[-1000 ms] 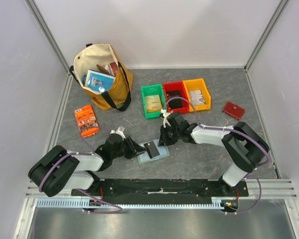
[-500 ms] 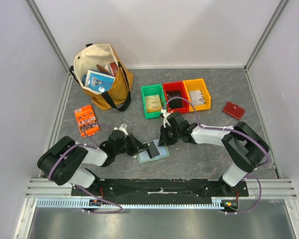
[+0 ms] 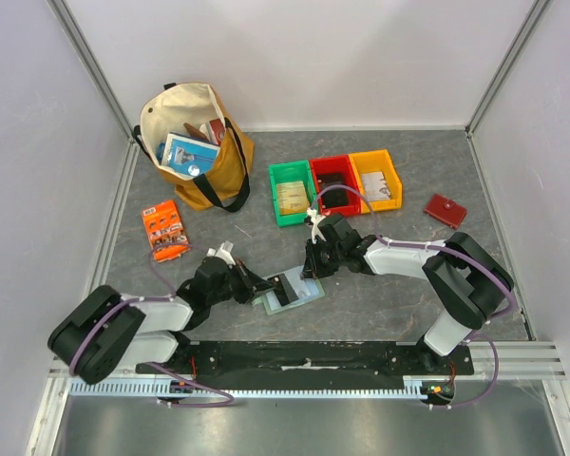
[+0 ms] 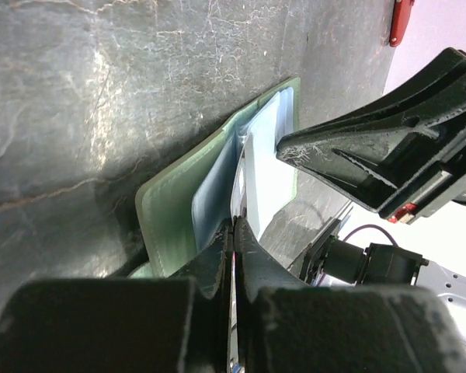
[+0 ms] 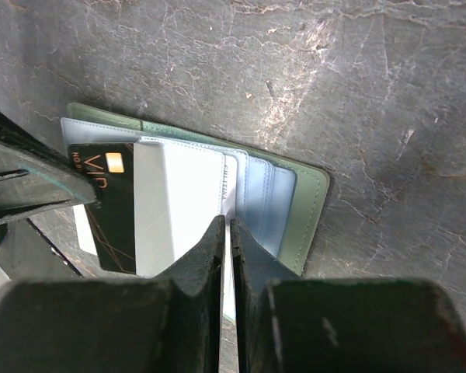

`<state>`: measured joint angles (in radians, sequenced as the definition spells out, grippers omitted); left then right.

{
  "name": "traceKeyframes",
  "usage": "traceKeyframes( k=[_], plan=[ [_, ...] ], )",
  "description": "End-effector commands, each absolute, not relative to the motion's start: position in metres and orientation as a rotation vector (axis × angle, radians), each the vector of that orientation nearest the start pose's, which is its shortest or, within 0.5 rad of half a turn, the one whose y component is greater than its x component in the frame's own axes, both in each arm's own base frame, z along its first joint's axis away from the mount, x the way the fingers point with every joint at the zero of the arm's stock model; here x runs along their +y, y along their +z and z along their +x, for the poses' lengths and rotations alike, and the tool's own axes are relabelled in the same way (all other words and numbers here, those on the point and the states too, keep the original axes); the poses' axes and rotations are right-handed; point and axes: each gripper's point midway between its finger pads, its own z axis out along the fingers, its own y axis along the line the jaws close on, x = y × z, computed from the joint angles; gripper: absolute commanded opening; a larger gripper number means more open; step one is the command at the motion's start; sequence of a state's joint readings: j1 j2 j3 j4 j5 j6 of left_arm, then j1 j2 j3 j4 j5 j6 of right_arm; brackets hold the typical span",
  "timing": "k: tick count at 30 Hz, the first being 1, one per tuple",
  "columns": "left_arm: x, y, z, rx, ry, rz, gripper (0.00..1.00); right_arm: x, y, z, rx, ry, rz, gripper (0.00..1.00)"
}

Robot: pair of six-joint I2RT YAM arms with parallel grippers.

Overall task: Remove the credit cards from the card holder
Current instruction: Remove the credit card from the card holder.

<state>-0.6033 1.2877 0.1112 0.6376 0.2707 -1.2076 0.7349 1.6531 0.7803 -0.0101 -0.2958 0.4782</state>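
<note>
The sage-green card holder lies open on the table between both arms, its pale blue pockets up. It also shows in the left wrist view and in the right wrist view. My left gripper is shut on the edge of a black card that sticks partly out of the holder; the card reads "VIP" in the right wrist view. My right gripper is shut, its tips pressing down on the holder's pockets beside a white card.
A yellow tote bag with items stands at the back left. An orange packet lies left. Green, red and yellow bins sit behind the holder. A small red wallet lies at the right.
My left arm has swung at the elbow and the black card has slid a little to the left, further out of the holder. The right gripper has stayed put on the holder.
</note>
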Motion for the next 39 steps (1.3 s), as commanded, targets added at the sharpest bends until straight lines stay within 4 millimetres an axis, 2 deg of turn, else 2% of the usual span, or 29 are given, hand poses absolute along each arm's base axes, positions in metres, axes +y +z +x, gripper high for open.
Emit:
traceKeyframes(
  k=[1, 6, 10, 13, 15, 18, 24, 27, 30, 31, 32, 34, 39],
  plan=[
    [-0.214, 0.02, 0.176, 2.387, -1.181, -0.585, 0.02, 0.272, -0.005, 0.218, 2.665, 0.701, -0.476, 0.13],
    [-0.197, 0.024, 0.172, 2.362, -1.093, -0.611, 0.02, 0.273, -0.002, 0.22, 2.655, 0.703, -0.475, 0.13],
    [-0.188, 0.041, 0.176, 2.284, -1.081, -0.613, 0.02, 0.278, 0.007, 0.225, 2.631, 0.723, -0.473, 0.13],
    [-0.186, 0.06, 0.18, 2.208, -1.111, -0.609, 0.02, 0.283, 0.021, 0.23, 2.599, 0.745, -0.463, 0.19],
    [-0.186, 0.075, 0.184, 2.151, -1.139, -0.605, 0.02, 0.287, 0.035, 0.235, 2.565, 0.762, -0.447, 0.23],
    [-0.187, 0.101, 0.191, 2.053, -1.19, -0.594, 0.02, 0.291, 0.059, 0.242, 2.513, 0.787, -0.378, 0.35],
    [-0.19, 0.151, 0.206, 1.869, -1.283, -0.601, 0.02, 0.291, 0.121, 0.259, 2.34, 0.854, -0.152, 0.71],
    [-0.189, 0.176, 0.217, 1.77, -1.31, -0.607, 0.02, 0.296, 0.148, 0.26, 2.233, 0.989, -0.025, 0.81],
    [-0.19, 0.199, 0.225, 1.686, -1.339, -0.601, 0.02, 0.296, 0.172, 0.256, 2.108, 1.134, 0.095, 0.84],
    [-0.191, 0.206, 0.228, 1.659, -1.346, -0.601, 0.02, 0.297, 0.186, 0.258, 2.032, 1.195, 0.134, 0.85],
    [-0.191, 0.214, 0.231, 1.633, -1.359, -0.596, 0.02, 0.295, 0.186, 0.255, 2.013, 1.232, 0.179, 0.85],
    [-0.192, 0.228, 0.236, 1.582, -1.374, -0.589, 0.02, 0.296, 0.202, 0.253, 1.899, 1.335, 0.227, 0.85],
    [-0.197, 0.254, 0.246, 1.504, -1.408, -0.582, 0.02, 0.309, 0.232, 0.245, 1.76, 1.472, 0.207, 0.82]
  ],
)
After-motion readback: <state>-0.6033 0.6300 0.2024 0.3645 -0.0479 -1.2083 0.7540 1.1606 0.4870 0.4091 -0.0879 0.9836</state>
